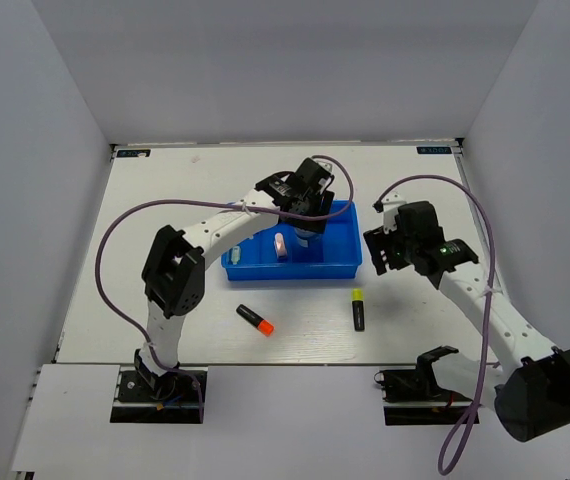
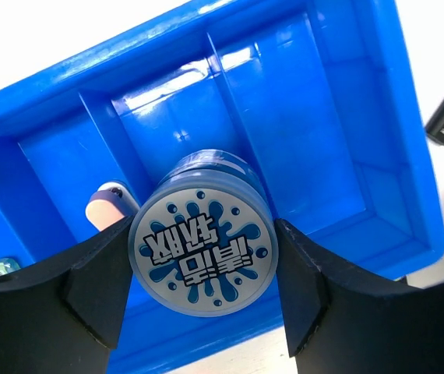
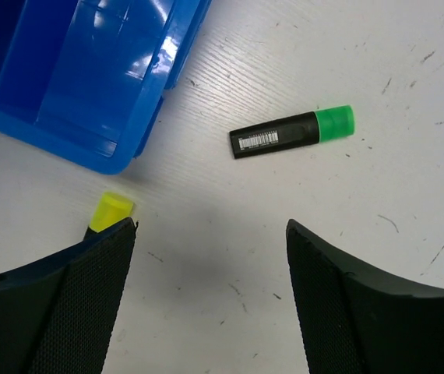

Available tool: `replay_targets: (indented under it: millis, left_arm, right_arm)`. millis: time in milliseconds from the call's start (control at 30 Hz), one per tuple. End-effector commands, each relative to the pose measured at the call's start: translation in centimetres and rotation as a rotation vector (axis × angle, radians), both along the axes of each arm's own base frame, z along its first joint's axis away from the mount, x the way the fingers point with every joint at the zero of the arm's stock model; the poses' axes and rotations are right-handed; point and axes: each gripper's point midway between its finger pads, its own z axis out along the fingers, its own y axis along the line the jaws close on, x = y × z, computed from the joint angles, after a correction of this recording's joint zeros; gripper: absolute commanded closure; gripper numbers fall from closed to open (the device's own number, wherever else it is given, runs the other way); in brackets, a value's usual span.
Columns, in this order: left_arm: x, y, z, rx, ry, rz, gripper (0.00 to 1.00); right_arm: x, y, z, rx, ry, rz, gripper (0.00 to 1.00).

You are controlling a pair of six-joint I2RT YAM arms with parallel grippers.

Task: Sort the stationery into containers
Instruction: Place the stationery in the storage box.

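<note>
above the tray (image 1: 295, 272), left end effector (image 2: 203, 266) around tub (image 2: 202, 248)

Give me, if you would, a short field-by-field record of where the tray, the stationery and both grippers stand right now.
left gripper: closed on the round tub, above the blue tray
right gripper: open, empty, over the table right of the tray
in tray: pink eraser, pale grey-green piece
on table: orange-capped marker, yellow-capped marker, green-capped marker
</note>
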Motion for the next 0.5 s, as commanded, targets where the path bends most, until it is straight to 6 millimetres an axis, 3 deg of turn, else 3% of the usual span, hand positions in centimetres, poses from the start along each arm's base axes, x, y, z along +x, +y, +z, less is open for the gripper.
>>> replay_targets:
  millis: [0, 67, 200, 300, 467]
  left_arm:
    - [0.9, 0.1, 1.2, -0.017, -0.037, 0.011, 0.82]
    - [0.7, 0.4, 0.7, -0.009, -0.027, 0.012, 0.77]
    - [0.8, 0.6, 0.2, -0.010, -0.017, 0.015, 0.50]
    - [0.9, 0.6, 0.1, -0.013, -0.014, 0.015, 0.33]
    - [1.0, 0.3, 1.4, -0.035, -0.028, 0.000, 0.14]
  right_arm:
    - [0.8, 0.4, -0.5, -0.030, -0.021, 0.122, 0.20]
    - [0.9, 0.5, -1.0, -0.046, -0.026, 0.215, 0.17]
    - [1.3, 1.2, -0.7, -0.012, -0.040, 0.303, 0.14]
    - [2.3, 0.6, -0.3, -0.007, -0.051, 0.298, 0.12]
    - [3.0, 0.1, -0.6, -0.046, -0.057, 0.386, 0.16]
